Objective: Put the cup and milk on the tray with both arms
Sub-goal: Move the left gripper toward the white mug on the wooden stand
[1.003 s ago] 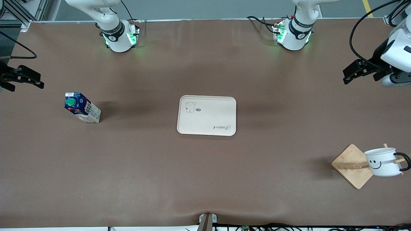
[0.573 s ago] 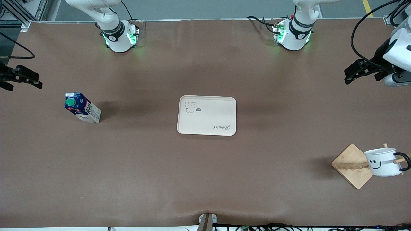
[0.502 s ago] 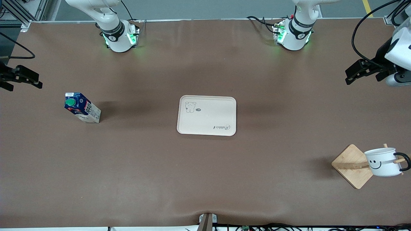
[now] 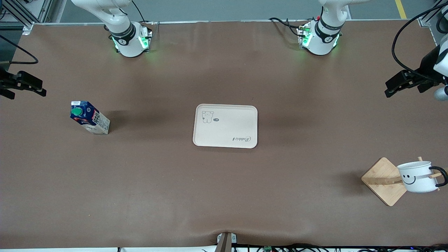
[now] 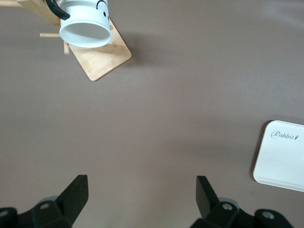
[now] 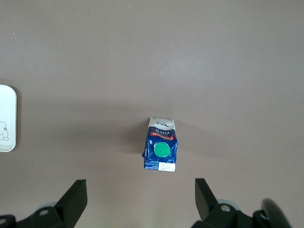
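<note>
Two grippers hang high over the table ends in the front view, and nothing is held yet. The left gripper has slid outward, toward the edge at its own end of the table, since a second ago. The right gripper has barely moved in that time. The cup hangs on a wooden rack, closer to the camera than the spot under the left gripper. The milk stands upright close to the spot under the right gripper. The tray lies bare in the middle, well apart from both.

In the left wrist view, the left gripper has its fingers spread wide with only table between them. The cup is well ahead of it, mouth tipped toward the camera, on the rack. A corner of the tray shows off to one side.

In the right wrist view, the right gripper is also spread wide. The milk sits just ahead of it, lined up with the gap, green cap facing up. The tray edge peeks in at the side.

I think both arms are at the lining-up step. The left one seems to be swinging out to get in line with the cup. Both picks are not yet begun.
</note>
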Controlling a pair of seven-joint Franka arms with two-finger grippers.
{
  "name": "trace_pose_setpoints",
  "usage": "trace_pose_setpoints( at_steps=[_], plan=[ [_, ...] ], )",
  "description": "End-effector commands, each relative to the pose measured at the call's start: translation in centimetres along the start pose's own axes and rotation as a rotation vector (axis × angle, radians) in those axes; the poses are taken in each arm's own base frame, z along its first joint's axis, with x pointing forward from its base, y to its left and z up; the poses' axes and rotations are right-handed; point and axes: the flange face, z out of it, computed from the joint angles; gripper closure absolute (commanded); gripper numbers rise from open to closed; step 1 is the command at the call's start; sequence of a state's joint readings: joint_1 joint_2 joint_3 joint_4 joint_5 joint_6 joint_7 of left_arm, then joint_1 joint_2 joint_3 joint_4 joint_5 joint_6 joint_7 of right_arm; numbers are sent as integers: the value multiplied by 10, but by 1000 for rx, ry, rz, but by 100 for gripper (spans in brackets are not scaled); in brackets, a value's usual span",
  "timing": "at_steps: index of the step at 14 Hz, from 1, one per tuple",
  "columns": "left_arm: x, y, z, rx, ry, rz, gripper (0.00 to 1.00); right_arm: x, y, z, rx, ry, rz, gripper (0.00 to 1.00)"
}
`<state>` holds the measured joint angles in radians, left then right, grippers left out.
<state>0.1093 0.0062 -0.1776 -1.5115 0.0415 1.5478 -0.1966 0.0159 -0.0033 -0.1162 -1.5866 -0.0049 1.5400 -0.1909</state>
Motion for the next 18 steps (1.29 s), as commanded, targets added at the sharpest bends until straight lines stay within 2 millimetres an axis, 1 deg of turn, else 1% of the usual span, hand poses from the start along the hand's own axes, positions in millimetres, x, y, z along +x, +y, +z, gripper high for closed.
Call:
trace_pose_setpoints(
  at_steps=[1,2,5,7,9,11,12,14,16,18],
  plan=[
    [5,0,-1,4,5,-15,0,-6,1,-4,-13,-4,-10,0],
    [8,0,5,4,-4,-39,0,-6,3,-4,-13,-5,-7,0],
    [10,0,11,9,-14,-199,0,-6,3,-4,-13,-5,-7,0],
    [16,-2,18,5,-5,-286,0,-6,2,-4,-13,-5,-9,0],
    [26,-14,29,-8,35,-365,0,-6,2,-4,-13,-5,-9,0],
    [35,-18,45,-22,72,-381,0,-6,3,-4,-13,-4,-7,0],
    [42,-30,56,-30,95,-401,0,-6,2,-4,-13,-5,-8,0],
    [49,-35,77,-33,144,-405,0,-6,2,-4,-13,-4,-8,0],
    [53,-35,95,13,211,-380,0,-6,2,-6,-14,-1,-8,0],
    [54,-33,116,9,255,-401,0,-6,3,-6,-14,-1,-7,0]
  ],
)
